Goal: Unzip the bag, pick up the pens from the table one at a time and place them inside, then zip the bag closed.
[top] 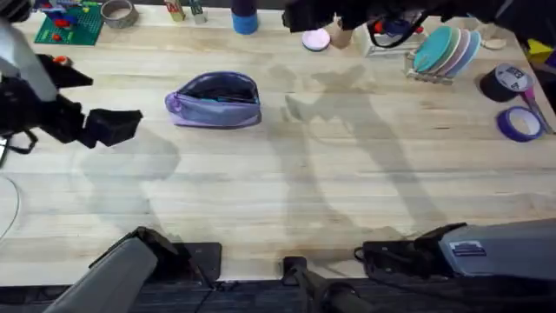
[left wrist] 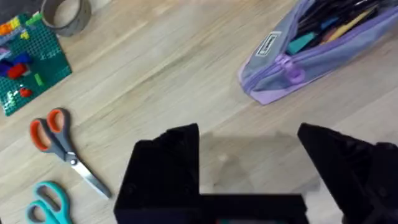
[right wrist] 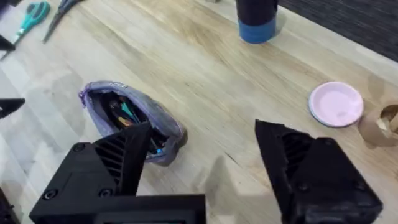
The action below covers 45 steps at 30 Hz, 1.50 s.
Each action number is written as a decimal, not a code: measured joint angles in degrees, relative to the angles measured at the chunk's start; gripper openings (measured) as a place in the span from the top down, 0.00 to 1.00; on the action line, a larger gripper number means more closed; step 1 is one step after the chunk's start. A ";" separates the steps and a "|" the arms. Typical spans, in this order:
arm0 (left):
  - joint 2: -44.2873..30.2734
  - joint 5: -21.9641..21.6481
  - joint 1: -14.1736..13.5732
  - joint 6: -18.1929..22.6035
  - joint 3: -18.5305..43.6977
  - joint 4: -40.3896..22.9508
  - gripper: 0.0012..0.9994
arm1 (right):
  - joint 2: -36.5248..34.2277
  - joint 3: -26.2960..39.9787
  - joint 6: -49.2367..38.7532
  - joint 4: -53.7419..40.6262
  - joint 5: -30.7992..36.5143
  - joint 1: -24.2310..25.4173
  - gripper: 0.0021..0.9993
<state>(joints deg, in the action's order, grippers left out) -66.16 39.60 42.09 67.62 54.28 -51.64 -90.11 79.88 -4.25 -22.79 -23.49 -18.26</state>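
Both claws, left (left wrist: 249, 162) and right (right wrist: 205, 168), gape wide near unzipped bag (top: 215, 100).

Lavender-purple bag (top: 214, 102) with dark interior flecked teal and orange, on pale wooden plank table (top: 287, 191). Orange-handled scissors (left wrist: 57, 143) and teal-handled scissors (left wrist: 46, 202) beside green studded baseplate (left wrist: 25, 62). Black grippers, left (left wrist: 249, 155) and right (right wrist: 205, 162); pale pink disc (right wrist: 336, 103).

Soft matt cloth bag (top: 215, 102) on smooth, pale wooden plank table (top: 287, 191).
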 joint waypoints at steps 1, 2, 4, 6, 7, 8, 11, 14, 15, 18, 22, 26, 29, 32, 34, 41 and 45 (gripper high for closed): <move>-0.45 0.70 1.06 0.90 0.00 0.03 0.01 | 0.00 0.00 -0.02 -0.02 0.21 -0.31 0.00; -1.16 1.69 2.19 1.87 0.00 0.17 0.01 | 0.05 0.00 0.00 -0.09 0.69 -0.78 0.00; -2.82 3.97 4.01 3.57 0.00 0.64 0.01 | 0.24 0.00 0.00 -0.35 2.21 -1.98 0.00; -5.02 6.51 5.48 5.43 0.00 0.89 0.01 | 0.65 0.00 0.00 -0.42 4.08 -3.63 0.00; -6.15 7.47 5.92 6.27 0.00 0.90 0.01 | 0.92 0.00 0.00 -0.42 4.88 -4.43 0.00; -7.38 8.24 6.21 7.14 0.00 0.91 0.01 | 1.24 0.00 0.04 -0.44 5.54 -5.13 0.00; -12.75 10.85 6.34 11.68 0.00 0.92 0.01 | 2.90 0.00 3.62 -0.52 7.03 -7.98 0.00; -14.93 12.07 6.34 14.78 0.00 0.99 0.01 | 3.28 0.00 7.83 -1.73 7.45 -9.27 0.00; -15.47 12.29 6.34 15.69 0.00 1.03 0.01 | 3.28 0.00 9.36 -2.33 7.62 -9.68 0.00; -17.19 13.09 6.34 18.01 0.00 1.69 0.01 | 3.26 0.00 13.93 -4.04 7.70 -11.23 0.00; -19.86 14.10 6.34 19.36 0.00 3.66 0.01 | 3.28 0.00 18.49 -4.70 7.72 -13.77 0.00; -23.06 14.94 6.34 19.94 0.00 4.96 0.01 | 3.28 0.00 23.10 -4.70 7.84 -16.91 0.00; -25.01 15.26 6.34 20.11 0.00 4.99 0.01 | 3.26 0.00 27.43 -4.70 7.85 -19.27 0.00; -25.73 15.32 6.34 20.15 0.00 4.99 0.01 | 3.28 0.00 31.69 -4.70 7.85 -21.44 0.00; -25.72 15.49 6.34 20.30 0.00 5.01 0.01 | 3.28 0.00 34.10 -4.70 7.85 -22.82 0.00; -25.72 16.13 6.34 20.30 0.00 5.08 0.01 | 3.26 0.00 42.39 -4.68 7.83 -25.81 0.00; -25.72 16.15 6.34 20.30 0.00 5.14 0.01 | 3.28 0.00 45.98 -3.36 7.87 -25.83 0.00</move>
<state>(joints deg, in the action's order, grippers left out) -91.88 55.75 48.42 87.92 54.28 -46.50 -86.83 79.88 41.73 -26.15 -15.62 -44.10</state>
